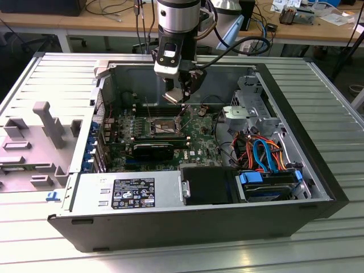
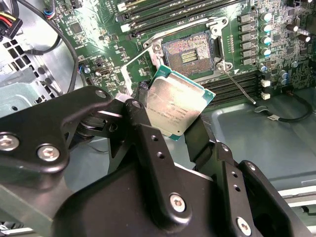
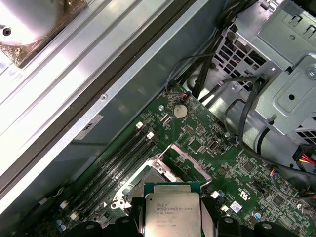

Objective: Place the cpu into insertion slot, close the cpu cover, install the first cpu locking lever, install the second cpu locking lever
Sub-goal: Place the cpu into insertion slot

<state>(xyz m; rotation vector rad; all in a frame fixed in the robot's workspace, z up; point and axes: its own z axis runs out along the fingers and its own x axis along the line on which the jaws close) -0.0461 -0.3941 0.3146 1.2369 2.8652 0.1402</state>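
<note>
Cpu (image 2: pixel 175 106) held by the gripper (image 2: pixel 170 117), jaws clamped on two opposite edges of the chip, dull metal top facing the wrist cameras. It hangs over the green motherboard (image 2: pixel 98 39) inside the open computer case (image 1: pixel 170 227), near the insertion slot (image 2: pixel 190 52) but not in it: in the second wrist view the slot's dark contact field is bare and the chip sits beside it, looking turned a little against the slot's square. Cpu cover (image 2: pixel 136 69) stands swung up on the side of the slot nearer the chip. One thin locking lever (image 2: pixel 237 84) lies released, slanting out from the slot's rim beside the memory slots (image 2: pixel 232 89). Judgement: step one, placing the chip, is in hand and unfinished; cover and levers not done. Seating it would call for squaring the chip's edges with the slot frame, centring it over the opening, staying clear of the raised cover, and a flat, gentle descent. Hard to tell: how high the chip is above the board, since no view gives a side look. Chip underside and any corner mark are hidden. The chip is partly hidden behind the black fingers. The second lever can't be picked out with confidence. In the first wrist view the chip's near edge is cut off and it covers part of the slot. In the exterior view the chip is small but can be made out.
</note>
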